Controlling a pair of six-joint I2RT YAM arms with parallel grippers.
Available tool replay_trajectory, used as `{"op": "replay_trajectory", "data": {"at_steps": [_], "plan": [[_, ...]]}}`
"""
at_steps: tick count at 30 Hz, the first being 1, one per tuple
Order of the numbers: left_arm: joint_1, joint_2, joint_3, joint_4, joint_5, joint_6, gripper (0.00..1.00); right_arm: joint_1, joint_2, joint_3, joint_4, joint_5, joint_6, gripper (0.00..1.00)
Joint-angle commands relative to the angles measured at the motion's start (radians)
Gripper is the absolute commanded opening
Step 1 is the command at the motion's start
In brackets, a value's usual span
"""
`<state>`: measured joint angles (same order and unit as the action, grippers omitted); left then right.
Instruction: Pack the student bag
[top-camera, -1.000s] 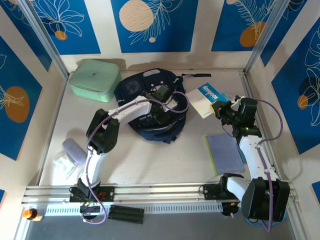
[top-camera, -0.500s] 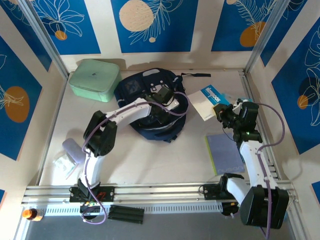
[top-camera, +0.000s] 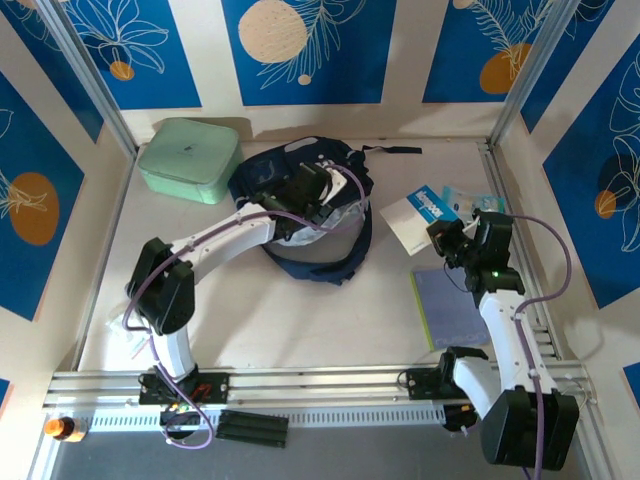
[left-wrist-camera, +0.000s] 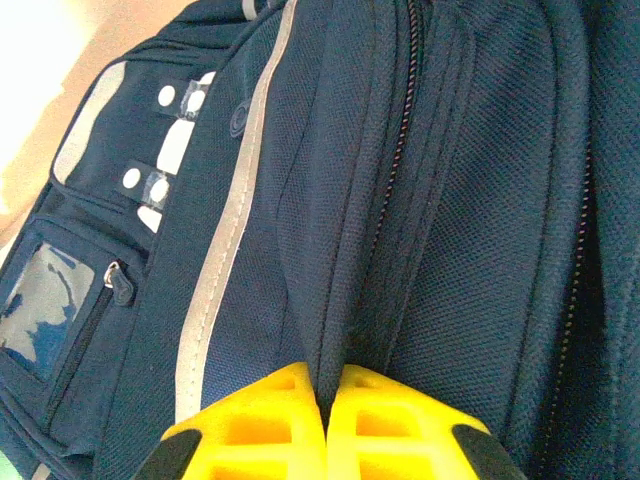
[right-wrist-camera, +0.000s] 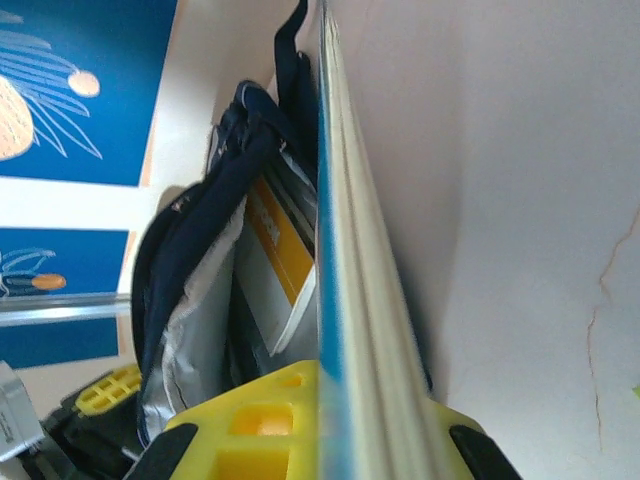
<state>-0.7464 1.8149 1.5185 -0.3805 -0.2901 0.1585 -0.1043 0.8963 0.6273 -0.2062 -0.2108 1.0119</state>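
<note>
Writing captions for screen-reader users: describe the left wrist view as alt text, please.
The left claw, its yellow fingers shut, pinches a ridge of navy fabric on the student bag beside a zipper. A grey stripe runs up the bag, with small white patches at upper left.

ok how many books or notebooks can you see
3: a white-and-blue book in the right gripper, a purple notebook flat on the table, an orange-covered book inside the student bag; others may be hidden.
</note>
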Motion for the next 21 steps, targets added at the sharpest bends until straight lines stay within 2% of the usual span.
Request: {"op": "replay_trajectory", "data": {"at_steps": [1, 5, 10, 16, 21], "plan": [[0.004, -0.044, 0.054, 0.096, -0.013, -0.025, 0.00, 0.045, 0.013, -0.001, 0.028, -0.075, -0.016, 0.00], [0.004, -0.046, 0.088, 0.076, 0.025, -0.039, 0.00, 0.148, 0.057, -0.025, 0.152, -0.123, 0.093, 0.00], [0.004, -0.059, 0.156, -0.013, 0.039, -0.028, 0.00, 0.297, 0.200, -0.023, 0.322, -0.086, 0.262, 0.00], [0.004, -0.093, 0.180, -0.053, 0.096, -0.043, 0.00, 0.379, 0.380, 0.070, 0.427, -0.031, 0.296, 0.00], [0.004, -0.116, 0.178, -0.056, 0.122, -0.066, 0.00, 0.473, 0.481, 0.125, 0.498, 0.087, 0.298, 0.00]]}}
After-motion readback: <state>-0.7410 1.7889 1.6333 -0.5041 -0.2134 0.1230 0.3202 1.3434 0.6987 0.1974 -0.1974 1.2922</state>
